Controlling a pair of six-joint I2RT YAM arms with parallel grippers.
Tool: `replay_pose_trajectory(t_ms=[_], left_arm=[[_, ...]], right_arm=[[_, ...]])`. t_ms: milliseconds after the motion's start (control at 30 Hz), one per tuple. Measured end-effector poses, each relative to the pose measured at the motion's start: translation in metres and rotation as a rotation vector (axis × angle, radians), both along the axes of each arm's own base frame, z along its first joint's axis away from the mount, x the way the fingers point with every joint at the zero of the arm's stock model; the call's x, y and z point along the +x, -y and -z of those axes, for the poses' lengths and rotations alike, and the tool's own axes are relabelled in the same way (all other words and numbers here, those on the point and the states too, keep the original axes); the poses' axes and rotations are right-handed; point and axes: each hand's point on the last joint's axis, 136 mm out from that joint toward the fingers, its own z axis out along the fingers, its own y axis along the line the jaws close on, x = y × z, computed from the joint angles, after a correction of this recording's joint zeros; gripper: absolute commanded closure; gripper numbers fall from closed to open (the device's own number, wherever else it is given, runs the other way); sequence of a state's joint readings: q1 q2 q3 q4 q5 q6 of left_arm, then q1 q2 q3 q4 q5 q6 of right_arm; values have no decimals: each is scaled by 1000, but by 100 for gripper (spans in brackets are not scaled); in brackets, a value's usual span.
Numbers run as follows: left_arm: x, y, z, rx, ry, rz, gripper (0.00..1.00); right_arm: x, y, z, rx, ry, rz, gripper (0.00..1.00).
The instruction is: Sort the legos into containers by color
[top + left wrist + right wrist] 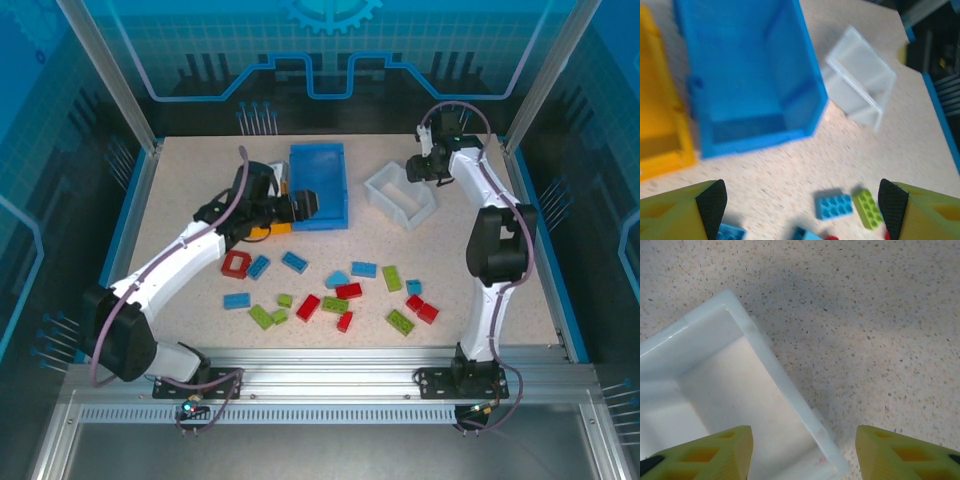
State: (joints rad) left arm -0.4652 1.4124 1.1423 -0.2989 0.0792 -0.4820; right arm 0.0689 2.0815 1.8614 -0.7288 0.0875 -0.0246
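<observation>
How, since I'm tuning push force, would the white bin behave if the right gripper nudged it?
The white bin looks empty and thin-walled, so it is probably light and would slide on the smooth table. Low and wide, it seems unlikely to tip. Its glossy plastic might slip in the right gripper.

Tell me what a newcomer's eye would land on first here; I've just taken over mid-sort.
First, the scatter of red, light blue and lime green legos across the near middle of the table. Behind them the large blue bin looks empty, with the open left hand at its near left corner. To the right, the open right hand hangs over the small white bin.
</observation>
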Motion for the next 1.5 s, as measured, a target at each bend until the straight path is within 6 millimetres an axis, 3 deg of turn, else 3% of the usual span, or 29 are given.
replay_pose_trajectory(t_ms=[167, 467, 967, 1133, 1233, 1367, 1500], left_arm=[[-27, 31, 20, -48, -55, 73, 16], [-47, 52, 17, -97, -58, 119, 17], [-59, 47, 7, -113, -35, 113, 17], [-66, 30, 0, -108, -8, 55, 18], [-72, 18, -1, -105, 0, 16, 18], [-80, 5, 1, -97, -7, -25, 19], [-91, -7, 6, -93, -23, -53, 19]], right_arm=[[12, -4, 15, -1, -32, -50, 43], [28, -6, 36, 9, -80, -70, 56], [23, -8, 60, 26, -147, -51, 80], [1, -7, 64, 20, -166, 25, 84], [-24, -11, 60, 23, -184, 73, 85], [-48, -27, 56, 29, -197, 120, 85], [-60, -46, 58, 62, -199, 174, 84]])
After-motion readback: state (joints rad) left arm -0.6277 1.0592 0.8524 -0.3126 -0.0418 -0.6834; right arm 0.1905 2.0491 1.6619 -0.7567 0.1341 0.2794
